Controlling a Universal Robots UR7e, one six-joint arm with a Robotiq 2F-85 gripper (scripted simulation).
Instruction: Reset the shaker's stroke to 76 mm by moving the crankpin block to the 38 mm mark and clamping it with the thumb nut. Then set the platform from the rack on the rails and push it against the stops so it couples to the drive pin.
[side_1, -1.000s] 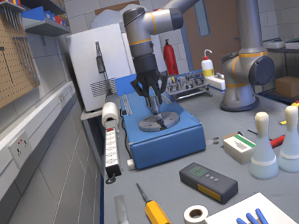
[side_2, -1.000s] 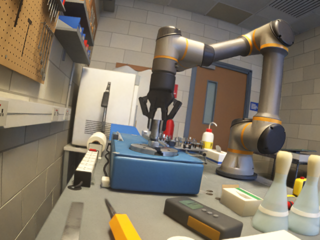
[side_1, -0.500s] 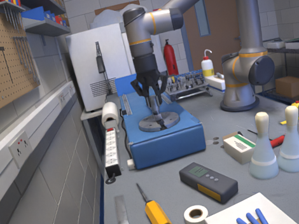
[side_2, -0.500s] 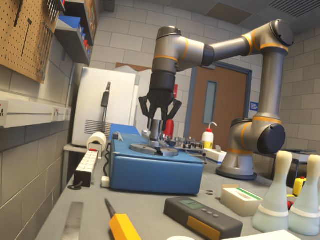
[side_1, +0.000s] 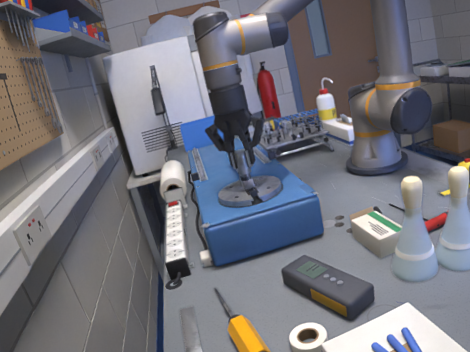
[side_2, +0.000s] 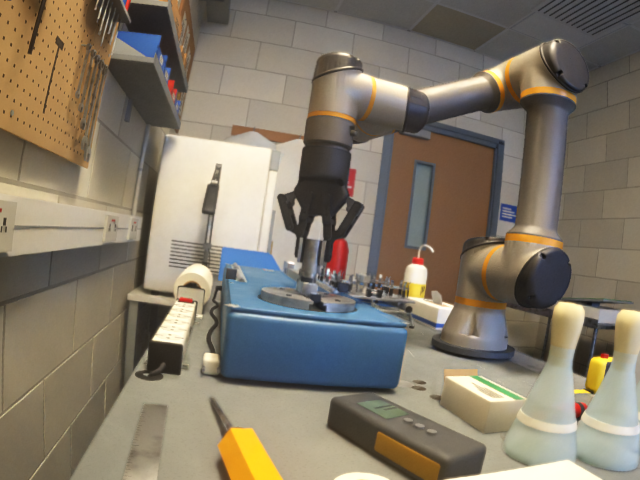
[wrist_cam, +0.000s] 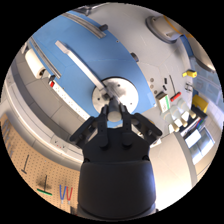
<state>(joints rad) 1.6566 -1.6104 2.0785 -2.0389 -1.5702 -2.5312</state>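
Observation:
The crankpin block is mostly hidden under the grey cylindrical thumb nut (wrist_cam: 114, 111) and my fingers, at the slot of the round crank disc (side_1: 250, 190) on top of the blue shaker base (side_2: 310, 325). I grip the thumb nut (side_2: 311, 258) from above with my gripper (side_1: 242, 161) closed around it. A connecting rod (wrist_cam: 80, 66) runs from the disc along the base between two rails (wrist_cam: 45, 58). The platform sits on the rack (side_1: 295, 131) behind the base.
Behind the base stand a white cabinet (side_1: 150, 100), a red extinguisher (side_1: 267, 92) and a wash bottle (side_1: 326, 105). My arm's base (side_1: 380, 135) is to the right. In front lie a grey meter (side_1: 327, 286), a small box (side_1: 375, 231), two flasks (side_1: 414, 235), a screwdriver (side_1: 240, 327) and a power strip (side_1: 176, 235).

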